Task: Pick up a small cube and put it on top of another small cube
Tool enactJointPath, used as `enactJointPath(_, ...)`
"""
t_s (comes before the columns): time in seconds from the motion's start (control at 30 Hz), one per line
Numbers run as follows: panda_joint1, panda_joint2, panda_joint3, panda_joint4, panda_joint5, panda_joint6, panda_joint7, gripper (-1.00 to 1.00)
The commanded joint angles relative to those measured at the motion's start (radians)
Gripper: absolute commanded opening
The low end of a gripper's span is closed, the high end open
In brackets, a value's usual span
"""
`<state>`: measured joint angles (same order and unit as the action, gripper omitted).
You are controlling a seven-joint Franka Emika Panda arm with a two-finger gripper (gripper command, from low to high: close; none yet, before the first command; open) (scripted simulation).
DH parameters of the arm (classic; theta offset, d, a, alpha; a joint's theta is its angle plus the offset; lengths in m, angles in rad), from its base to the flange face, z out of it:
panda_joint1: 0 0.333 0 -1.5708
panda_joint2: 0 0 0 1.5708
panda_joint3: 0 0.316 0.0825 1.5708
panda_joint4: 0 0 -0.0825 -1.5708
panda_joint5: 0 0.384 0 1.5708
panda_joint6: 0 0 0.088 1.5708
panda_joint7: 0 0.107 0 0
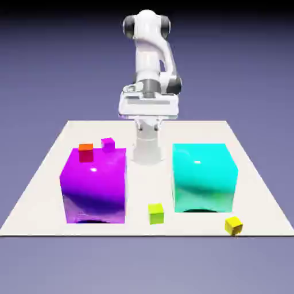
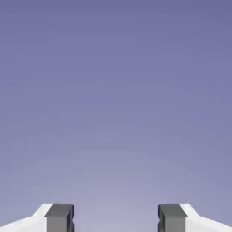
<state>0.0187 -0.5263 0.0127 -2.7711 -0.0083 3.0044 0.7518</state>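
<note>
The small cube [image 1: 233, 225], tiny and plain yellow, lies near the table's front edge at the exterior view's right. Other small cubes are a lime-green one [image 1: 155, 213] at the front middle, an orange-red one [image 1: 86, 152] on top of the big magenta block [image 1: 95, 185], and a magenta one [image 1: 107, 144] by that block's far top edge. My gripper [image 1: 148, 122] hangs high at the table's far side, well away from all of them. In the hand view the gripper [image 2: 116, 219] is open, its grey fingertips [image 2: 59, 218] wide apart with only backdrop between them.
A big glossy cyan block [image 1: 204, 177] stands right of the middle, between the robot's base and the yellow cube. The white table [image 1: 252, 172] ends just in front of the yellow cube.
</note>
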Motion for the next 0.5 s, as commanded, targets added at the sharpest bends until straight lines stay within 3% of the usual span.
enactJointPath(0.0, 0.006, 0.036, 0.011, 0.032, -0.007, -0.027, 0.009, 0.0)
enactJointPath(0.47, 0.083, 0.544, 0.158, 0.484, -0.103, -0.405, 0.134, 0.0)
